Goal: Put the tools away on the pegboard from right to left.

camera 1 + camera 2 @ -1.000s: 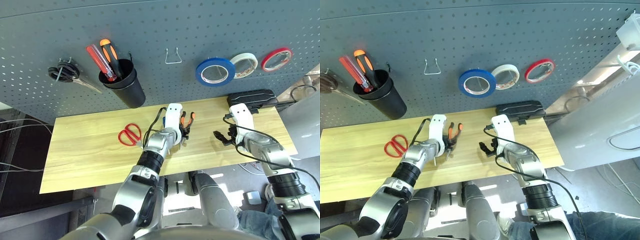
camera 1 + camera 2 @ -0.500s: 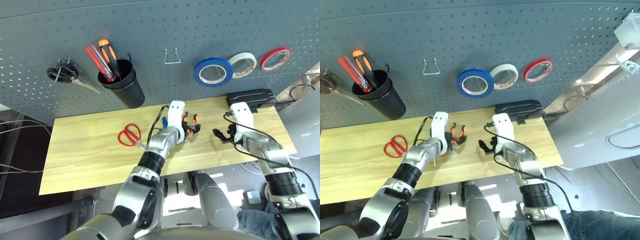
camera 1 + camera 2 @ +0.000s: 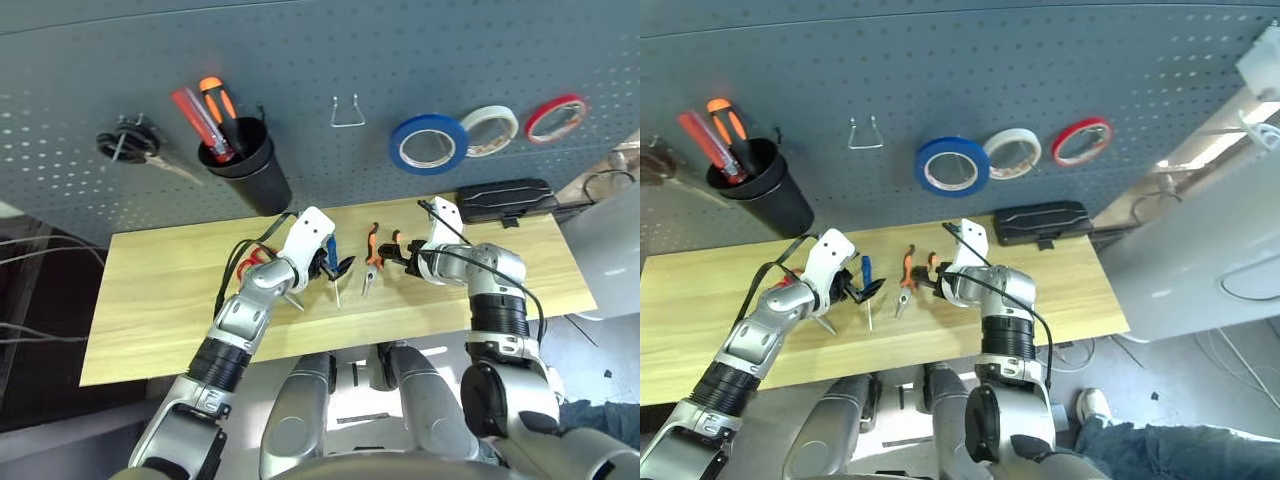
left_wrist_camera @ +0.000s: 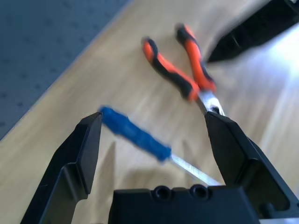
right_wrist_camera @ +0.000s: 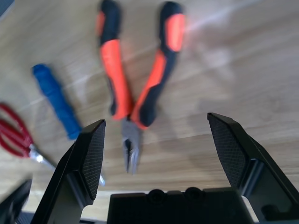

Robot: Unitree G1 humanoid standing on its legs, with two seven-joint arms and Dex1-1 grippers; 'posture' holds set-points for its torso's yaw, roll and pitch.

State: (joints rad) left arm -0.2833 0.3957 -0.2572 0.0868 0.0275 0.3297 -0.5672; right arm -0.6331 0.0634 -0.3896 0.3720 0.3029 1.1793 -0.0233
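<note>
The pliers [image 3: 372, 255] lie on the bench [image 3: 150, 300], handles toward the pegboard [image 3: 300, 60], nose toward the robot. The right pincer [image 3: 402, 266], wide open and empty, is just beside them, nearer than the open, empty left pincer [image 3: 335, 268] by the blue screwdriver [image 3: 331, 256]. The black cup [image 3: 245, 170] holds two screwdrivers.

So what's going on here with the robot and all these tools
The robot is tidying tools onto the pegboard. The blue tape roll already hangs there. On the table lie the pliers, the blue-handled screwdriver and the red scissors. The right gripper is open beside the pliers, probably the next tool to go up. The left gripper is open by the screwdriver. Neither holds anything.
</note>
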